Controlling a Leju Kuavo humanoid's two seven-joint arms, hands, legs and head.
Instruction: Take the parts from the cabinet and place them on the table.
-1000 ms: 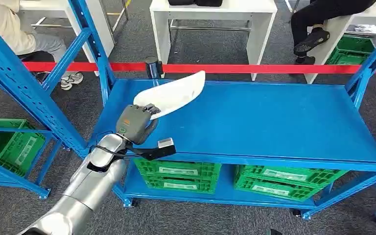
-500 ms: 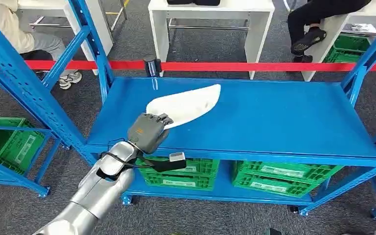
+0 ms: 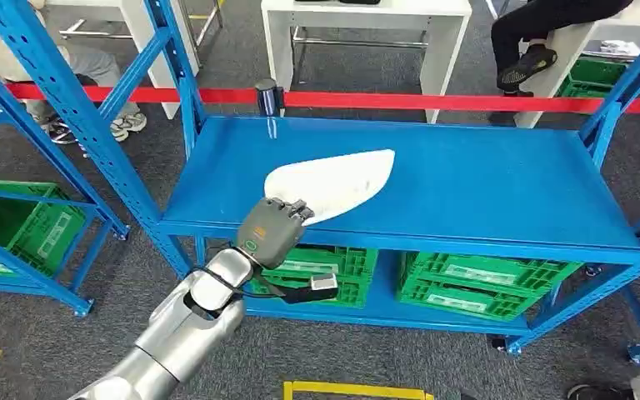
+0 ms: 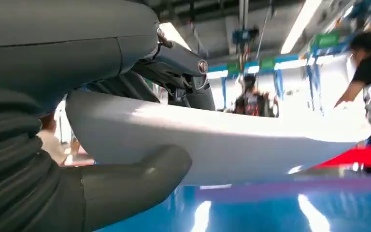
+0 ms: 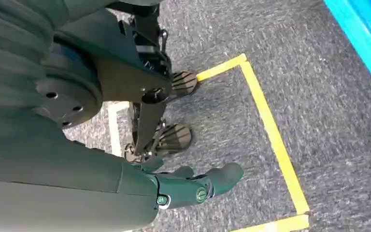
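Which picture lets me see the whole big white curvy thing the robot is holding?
The head view: the long white curved plastic part shows from end to end above the blue metal table, held by the left hand. The left wrist view shows its underside close up. The right wrist view faces the floor.

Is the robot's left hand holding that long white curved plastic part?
Yes, the left hand grips one end of the long white curved plastic part over the blue metal table.
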